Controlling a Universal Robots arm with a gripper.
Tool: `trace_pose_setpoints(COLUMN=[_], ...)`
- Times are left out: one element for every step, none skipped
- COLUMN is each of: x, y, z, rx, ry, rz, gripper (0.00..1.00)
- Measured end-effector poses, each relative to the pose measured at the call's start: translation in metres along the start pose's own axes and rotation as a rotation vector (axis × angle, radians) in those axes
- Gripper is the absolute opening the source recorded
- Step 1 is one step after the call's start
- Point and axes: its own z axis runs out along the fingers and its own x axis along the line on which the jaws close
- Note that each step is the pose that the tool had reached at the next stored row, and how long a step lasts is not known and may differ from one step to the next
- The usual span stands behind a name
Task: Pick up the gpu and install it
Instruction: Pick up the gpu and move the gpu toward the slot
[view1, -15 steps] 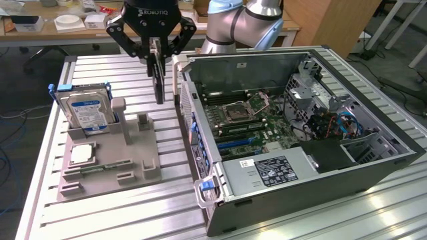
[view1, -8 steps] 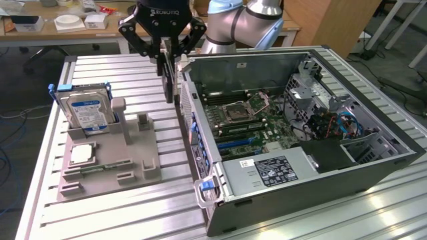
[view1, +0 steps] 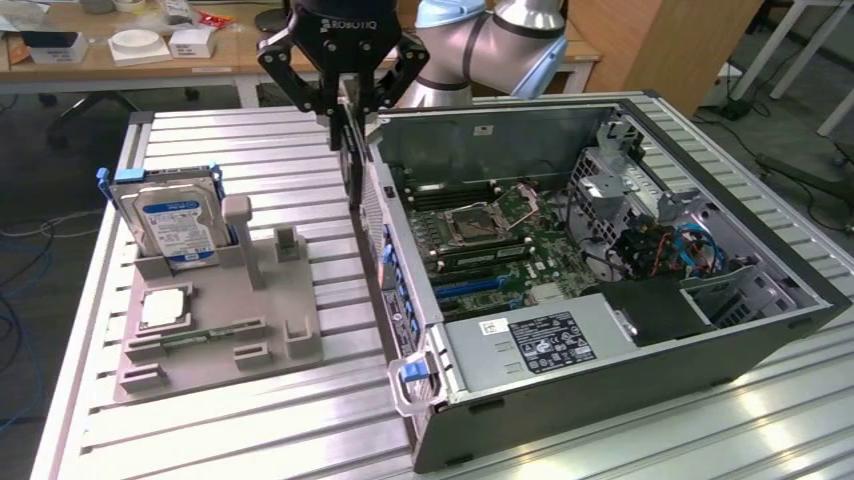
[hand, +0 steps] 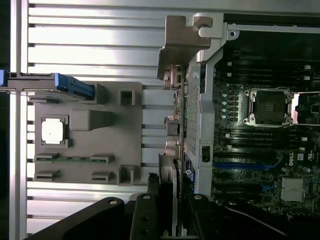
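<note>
My gripper (view1: 343, 100) is shut on the gpu (view1: 355, 165), a thin dark card that hangs on edge below the fingers. The card is just outside the left wall of the open computer case (view1: 747, 215), above the gap between the case and the grey fixture. In the wrist view the gpu (hand: 171, 172) runs edge-on away from the gripper (hand: 167, 200), and its pale metal bracket (hand: 182, 42) sits at the far end beside the case's rear wall. The motherboard (view1: 487, 245) lies exposed inside the case.
On the grey fixture (view1: 220, 300), at the exterior view's left, a silver hard drive (view1: 174, 225) with a blue label stands upright. A square chip (view1: 160, 308) and a green memory stick (view1: 200, 335) lie there too. A power supply (view1: 534, 345) and cables (view1: 667, 245) fill the case's near end.
</note>
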Motion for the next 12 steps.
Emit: trace_pose_setpoints(x=[-0.002,-0.003,-0.005,-0.007,-0.008,-0.010,-0.011,-0.013,-0.015,-0.016,-0.018,-0.019], y=[0.0000,-0.0001,-0.0001,-0.0001,-0.0001,-0.0001,-0.0002,-0.0002,-0.0002,-0.0002,-0.0002,-0.0003], z=[0.0000,-0.0001,-0.0001,-0.0001,-0.0001,-0.0001,-0.0002,-0.0002,-0.0002,-0.0003,-0.0003,-0.0003], rx=[0.0000,0.0000,0.0000,0.0000,-0.0001,-0.0001,0.0000,0.0001,0.0000,0.0000,0.0000,0.0000], ry=[0.0000,0.0000,0.0000,0.0000,0.0000,0.0000,0.0000,0.0000,0.0000,0.0001,0.0001,0.0000], rz=[0.000,0.000,0.000,0.000,0.000,0.000,0.000,0.000,0.000,0.000,0.000,0.000], gripper=[0.27,0.27,0.27,0.27,0.27,0.27,0.27,0.27,0.27,0.27,0.27,0.27])
